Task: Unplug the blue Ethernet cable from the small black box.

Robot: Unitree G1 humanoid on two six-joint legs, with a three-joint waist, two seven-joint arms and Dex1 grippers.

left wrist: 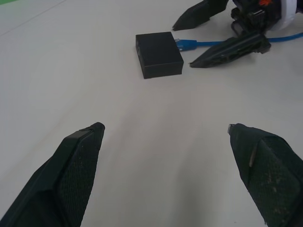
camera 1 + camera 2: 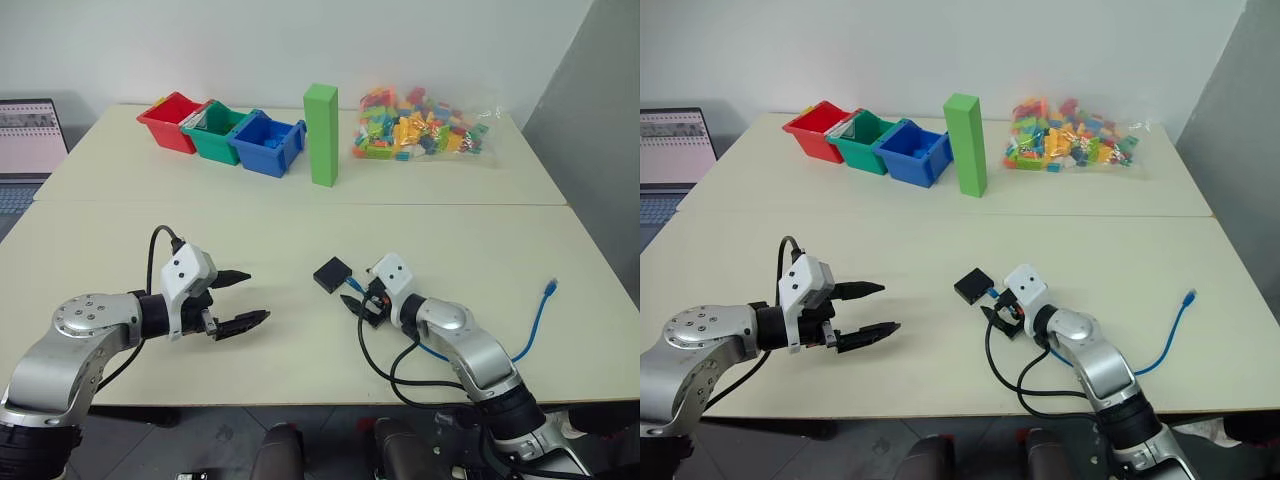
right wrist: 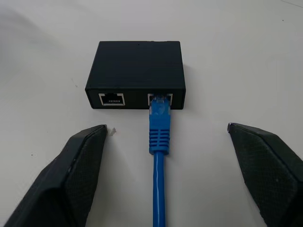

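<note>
Cable (image 3: 159, 142) runs straight into box (image 3: 137, 71).

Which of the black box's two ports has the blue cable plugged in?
The port nearer the box's corner, in line with the blue Ethernet cable. The other port on the small black box is empty.

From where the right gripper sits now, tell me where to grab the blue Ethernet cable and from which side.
Grip the blue Ethernet cable on its ribbed boot just behind the plug, probably from straight behind, along the cord. The plug sits in one of the two ports of the small black box, so a pull should run in line. The right gripper already straddles it, fingers apart.
</note>
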